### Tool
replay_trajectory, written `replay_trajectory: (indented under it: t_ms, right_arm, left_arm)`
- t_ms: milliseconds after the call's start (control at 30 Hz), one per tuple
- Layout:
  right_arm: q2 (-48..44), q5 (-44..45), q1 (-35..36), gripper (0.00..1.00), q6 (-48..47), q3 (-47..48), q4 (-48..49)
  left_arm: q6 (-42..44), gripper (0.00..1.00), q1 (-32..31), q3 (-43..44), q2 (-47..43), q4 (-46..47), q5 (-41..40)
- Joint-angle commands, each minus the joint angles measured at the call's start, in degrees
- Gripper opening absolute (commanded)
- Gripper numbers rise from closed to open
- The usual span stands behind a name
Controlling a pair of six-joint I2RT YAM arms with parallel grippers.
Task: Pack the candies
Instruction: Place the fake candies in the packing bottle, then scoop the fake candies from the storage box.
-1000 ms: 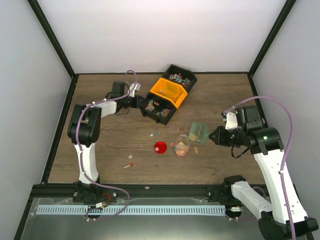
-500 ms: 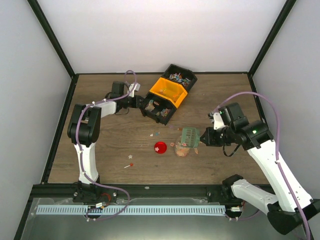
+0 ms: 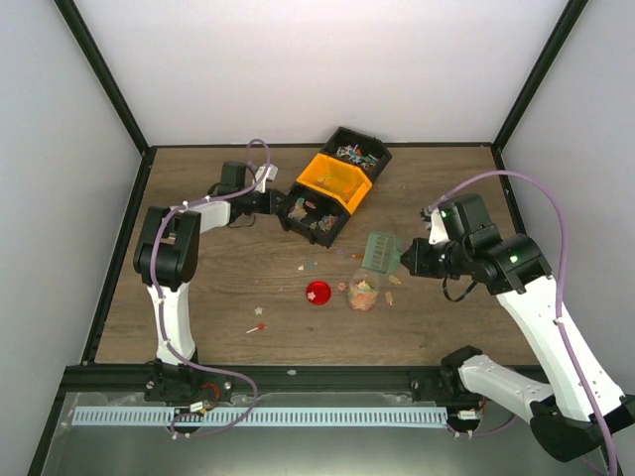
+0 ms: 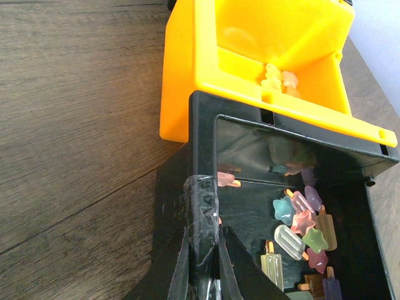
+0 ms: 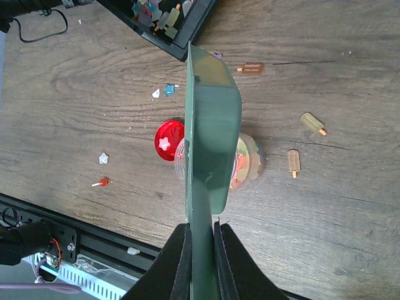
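Wood table (image 3: 198,297), white walls on three sides. Left gripper (image 4: 204,265) is pinched tight on the near wall of the black bin (image 4: 187,187), which sits far centre on the table. An orange bin (image 4: 250,37) sits between the black bin and a second black one. Candies (image 4: 299,220), stars and lolly shapes, pile in the first black bin just past the fingers, with a few more in the orange bin and more in the second black bin. Right gripper (image 5: 201,250) is closed narrow on the handle of the green scoop (image 5: 211,119), which shows edge-on in the wrist view, above the jar (image 5: 251,157). The jar stands open mid-table with candies inside. Red lid (image 5: 167,139) lies flat just left of the jar; touching or not, can't tell. Stray candies (image 5: 293,162) lie on the bare wood: two lollies right of the jar, one behind it, small stars and a red one left of the lid, near the front edge.
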Motion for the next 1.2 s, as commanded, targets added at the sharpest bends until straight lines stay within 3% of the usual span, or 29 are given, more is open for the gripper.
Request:
replay_trajectory:
  t_ms: [0,167,400,633,733,1000,1167]
  right_arm:
    - [0.33,1.94,0.51,0.01,-0.44,3.62,-0.74]
    - [0.12,2.43,0.44,0.01,-0.33,5.37,1.17]
    - [2.38,1.45,-0.42,0.01,0.89,2.21,11.44]
    - [5.85,0.56,-8.28,0.01,8.54,-2.30,25.57]
    - [6.99,-4.15,-12.59,0.01,9.59,-4.32,34.16]
    - [17.71,-10.55,-21.16,0.01,15.34,-4.20,45.63]
    - [26.13,-11.09,-23.16,0.01,18.34,-2.44,51.08]
  left_arm:
    - [3.02,0.04,0.06,-2.89,5.04,-2.43,-3.09]
    - [2.75,0.04,0.06,-2.89,4.67,-2.51,-2.55]
    - [2.75,0.09,0.06,-2.03,3.69,-3.91,-1.08]
    - [5.75,0.12,-0.12,1.85,3.06,-8.67,2.04]
    - [7.07,0.13,-0.27,3.71,2.78,-11.35,2.66]
    - [9.19,0.15,-0.47,7.97,2.89,-16.36,2.71]
    - [11.99,0.23,-0.56,11.03,3.26,-20.85,2.51]
